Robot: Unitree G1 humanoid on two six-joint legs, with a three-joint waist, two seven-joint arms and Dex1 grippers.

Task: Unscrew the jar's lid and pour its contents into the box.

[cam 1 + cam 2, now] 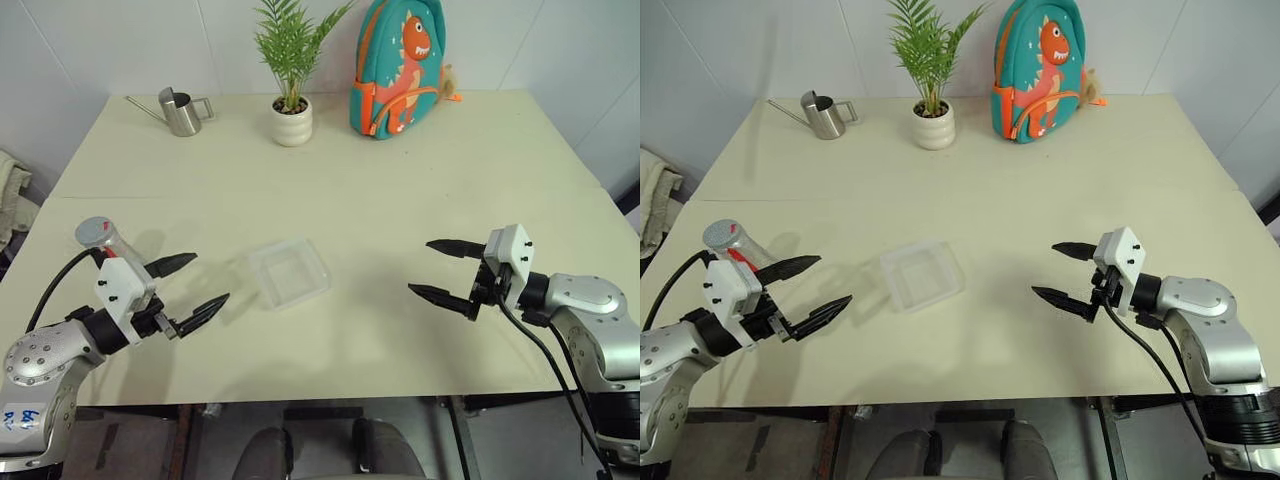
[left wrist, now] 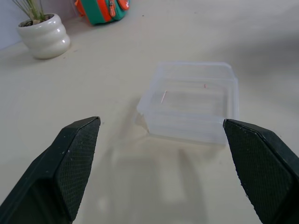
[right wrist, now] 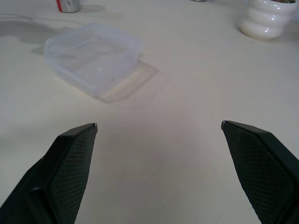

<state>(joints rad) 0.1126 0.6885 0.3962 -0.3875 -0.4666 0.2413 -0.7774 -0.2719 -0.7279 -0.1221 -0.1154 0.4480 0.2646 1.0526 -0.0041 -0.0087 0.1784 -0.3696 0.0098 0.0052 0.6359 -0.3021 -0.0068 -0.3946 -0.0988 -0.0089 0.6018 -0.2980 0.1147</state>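
We see a pale bench (image 1: pixel 400 180) with the box (image 1: pixel 288 272) lying near its middle, flat and upright, between the two hands and touching neither. Our left hand (image 1: pixel 190 285) hovers just above the bench at the near left, its two black fingers (image 2: pixel 70 163) spread wide and holding nothing, pointing toward the box. Our right hand (image 1: pixel 440 270) hovers at the near right, likewise spread wide and released, its fingers (image 3: pixel 70 163) aimed across the bench toward the box.

The jar (image 1: pixel 735 243) stands at the left edge of the bench, just behind our left hand and partly hidden by it. Its lid (image 1: pixel 724 234) is still on, grey with a red mark showing. We cannot make out the contents inside the jar. From the right wrist view the bottom of the jar (image 3: pixel 68 5) shows beyond the box.

Along the far side of the bench stand a steel watering can (image 1: pixel 180 111), a potted plant (image 1: pixel 291 110) in a ribbed white pot, and a teal dinosaur backpack (image 1: pixel 398 68), all well apart from the box.
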